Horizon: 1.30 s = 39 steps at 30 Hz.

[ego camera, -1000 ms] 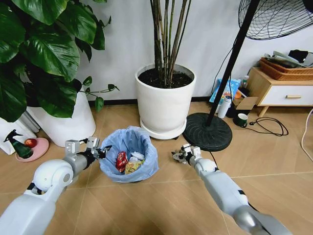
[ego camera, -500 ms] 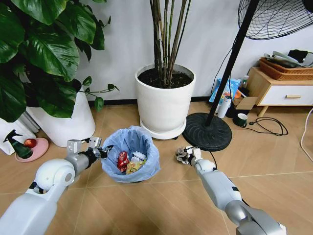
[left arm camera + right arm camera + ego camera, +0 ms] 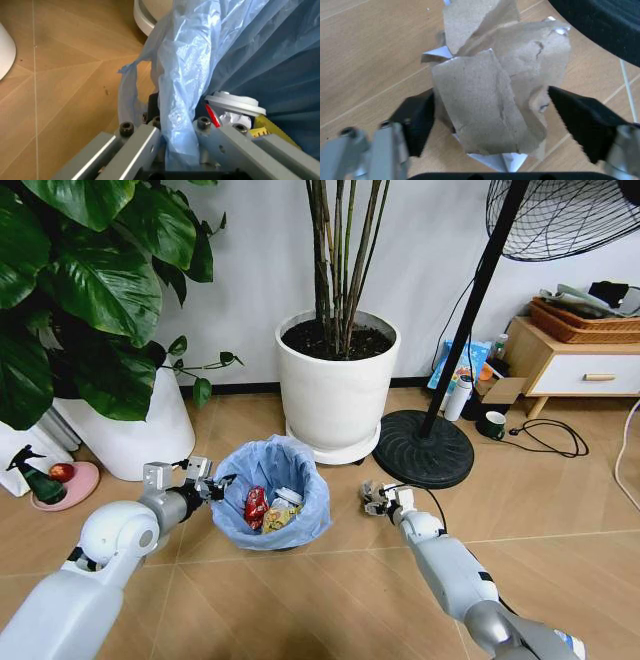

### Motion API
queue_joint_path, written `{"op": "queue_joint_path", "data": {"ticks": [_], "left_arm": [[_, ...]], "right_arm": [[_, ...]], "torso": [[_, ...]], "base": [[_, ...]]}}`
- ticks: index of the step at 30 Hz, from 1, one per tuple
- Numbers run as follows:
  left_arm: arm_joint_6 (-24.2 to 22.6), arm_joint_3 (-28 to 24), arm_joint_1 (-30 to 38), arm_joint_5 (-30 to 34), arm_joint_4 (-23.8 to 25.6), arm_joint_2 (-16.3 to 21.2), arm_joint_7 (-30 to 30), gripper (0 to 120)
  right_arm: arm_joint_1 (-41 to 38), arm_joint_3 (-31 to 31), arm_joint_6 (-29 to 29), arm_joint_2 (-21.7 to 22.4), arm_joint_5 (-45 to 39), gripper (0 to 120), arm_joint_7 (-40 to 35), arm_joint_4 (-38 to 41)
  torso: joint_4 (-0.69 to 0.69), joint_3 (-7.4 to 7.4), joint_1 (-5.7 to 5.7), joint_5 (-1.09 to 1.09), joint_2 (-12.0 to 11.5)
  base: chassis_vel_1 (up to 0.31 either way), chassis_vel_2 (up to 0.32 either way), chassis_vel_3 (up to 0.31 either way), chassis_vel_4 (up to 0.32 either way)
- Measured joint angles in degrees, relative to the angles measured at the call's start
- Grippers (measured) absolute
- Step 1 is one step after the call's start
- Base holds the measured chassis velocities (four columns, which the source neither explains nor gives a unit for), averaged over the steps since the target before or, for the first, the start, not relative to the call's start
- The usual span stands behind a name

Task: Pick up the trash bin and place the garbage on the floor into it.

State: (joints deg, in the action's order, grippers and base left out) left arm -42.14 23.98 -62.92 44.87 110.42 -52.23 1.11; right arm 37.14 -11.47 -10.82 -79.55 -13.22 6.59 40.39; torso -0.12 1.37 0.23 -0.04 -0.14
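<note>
The trash bin (image 3: 300,480), a small round bin lined with a crinkled light-blue bag, is on the wooden floor in front of me. My left gripper (image 3: 208,488) is shut on its near-left rim, and the left wrist view shows the bag (image 3: 185,75) pinched between the fingers (image 3: 145,135). Inside lie a crushed red can (image 3: 256,505), a white disc (image 3: 235,105) and a yellow wrapper. To the bin's right, my right gripper (image 3: 377,498) is down at the floor. It stands open, with one finger (image 3: 417,120) on each side of crumpled brown paper garbage (image 3: 490,105).
A big white plant pot (image 3: 335,390) stands just behind the bin, and a black fan base (image 3: 425,448) lies right behind my right gripper. Another white pot (image 3: 140,435) and a green spray bottle (image 3: 38,480) are at the left. A wooden cabinet (image 3: 575,365) and cable (image 3: 550,442) are at the right.
The bin and my left gripper have shifted slightly to the right. My right gripper has settled a little lower around the brown paper.
</note>
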Motion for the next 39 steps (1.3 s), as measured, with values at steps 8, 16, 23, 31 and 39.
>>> {"op": "queue_joint_path", "data": {"ticks": [8, 16, 23, 31, 39], "left_arm": [[0.0, -0.2, 0.0, 0.0, 0.0, 0.0, -0.1, 0], [0.0, -0.1, -0.1, 0.0, 0.1, 0.1, -0.1, 0], [0.0, 0.0, -0.4, 0.0, 0.2, 0.1, -0.1, 0], [0.0, 0.4, -0.6, 0.0, 0.4, 0.2, 0.0, 0], [0.0, 0.7, -1.1, 0.0, 0.5, 0.4, 0.2, 0]], "right_arm": [[-0.6, -0.4, 0.8, -0.4, 0.3, 53, 0.8, -1.6], [-0.6, -0.4, 1.0, -0.4, 0.5, 25, 1.1, -2.0], [-0.4, -0.4, 1.0, -0.4, 0.6, 2, 1.2, -1.9], [1.6, -0.6, 0.1, 0.7, -1.8, 0, 1.0, 3.6], [6.4, -0.3, -3.3, 5.5, -9.8, 0, 1.1, 19.8]], "torso": [[0.00, 0.00, 0.00, -0.01, 0.0], [-0.01, 0.00, 0.00, -0.01, 0.0], [-0.01, 0.00, 0.00, -0.01, 0.0], [0.00, 0.00, 0.00, 0.00, 0.0], [-0.02, 0.00, 0.00, 0.01, 0.0]], "base": [[0.000, 0.000, 0.000, 0.000], [0.000, 0.000, 0.000, 0.000], [0.000, 0.000, 0.000, 0.000], [0.000, 0.000, 0.000, 0.000], [0.000, 0.000, 0.000, 0.000]]}}
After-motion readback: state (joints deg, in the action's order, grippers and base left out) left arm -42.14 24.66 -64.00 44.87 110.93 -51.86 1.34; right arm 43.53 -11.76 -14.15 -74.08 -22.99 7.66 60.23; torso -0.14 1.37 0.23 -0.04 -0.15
